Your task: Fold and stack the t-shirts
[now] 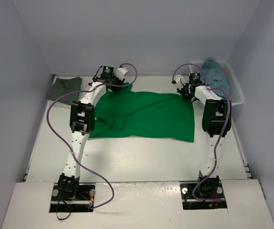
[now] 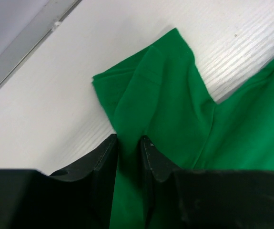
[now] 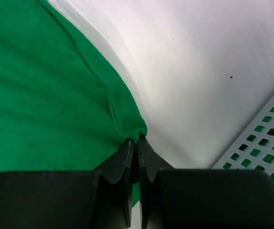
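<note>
The green t-shirt (image 1: 146, 117) lies spread on the bench (image 1: 141, 157) between the two arms. Its long axis runs left to right, with the sleeve end toward the left arm and what looks like the hem end toward the right arm. Both tools sit on the cloth's far edge, one at each end, so the whole body of the shirt lies on the near side of them, toward the arm bases. The left tool (image 2: 128, 143) stands narrow, with a ridge of green cloth rising between its jaws just below the far sleeve, which lies flat on the bench beyond the fingertips. The right tool (image 3: 137, 142) is pinched tight on the far right corner, the fabric puckering into its tips, with bare bench beyond and the white lattice basket (image 1: 237, 93) just beside it. With each arm at its own end of the same long edge, that edge probably has to travel as one line toward the near edge, both tools moving in step, if the fold is to land square. The near left part of the shirt is bunched under the left arm, which may keep the edges from meeting cleanly. The dark grey t-shirt (image 1: 64, 88) lies at the far left of the bench, well apart. The teal-blue t-shirt (image 1: 215, 74) is heaped in the basket.
</note>
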`<action>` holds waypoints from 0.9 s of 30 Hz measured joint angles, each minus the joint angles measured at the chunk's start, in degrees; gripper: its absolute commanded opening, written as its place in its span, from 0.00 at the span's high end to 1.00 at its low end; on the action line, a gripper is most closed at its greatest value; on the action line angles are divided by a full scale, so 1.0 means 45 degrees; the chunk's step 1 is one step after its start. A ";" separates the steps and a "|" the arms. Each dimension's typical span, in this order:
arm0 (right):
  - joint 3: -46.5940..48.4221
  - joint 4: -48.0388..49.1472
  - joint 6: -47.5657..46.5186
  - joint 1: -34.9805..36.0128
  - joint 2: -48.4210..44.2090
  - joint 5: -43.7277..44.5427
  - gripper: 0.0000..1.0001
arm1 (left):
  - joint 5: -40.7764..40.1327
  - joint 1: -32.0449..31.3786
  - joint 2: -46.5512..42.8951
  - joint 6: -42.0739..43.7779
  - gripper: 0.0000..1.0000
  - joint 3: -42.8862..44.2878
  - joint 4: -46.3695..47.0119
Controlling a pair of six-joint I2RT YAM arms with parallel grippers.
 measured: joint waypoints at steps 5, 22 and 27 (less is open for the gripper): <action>-0.0306 0.0364 0.0311 0.0146 -0.0136 0.0495 1.00 | -0.0078 0.0253 -0.1044 -0.0005 0.80 -0.1277 0.0180; -0.1671 0.0933 0.0656 0.1078 -0.0933 0.2273 1.00 | 0.0262 0.0549 -0.3245 -0.0287 0.65 -0.3332 0.0865; -0.1710 0.0962 0.0661 0.1122 -0.0937 0.2370 1.00 | 0.0753 0.0554 -0.2890 -0.0607 0.47 -0.2773 0.0607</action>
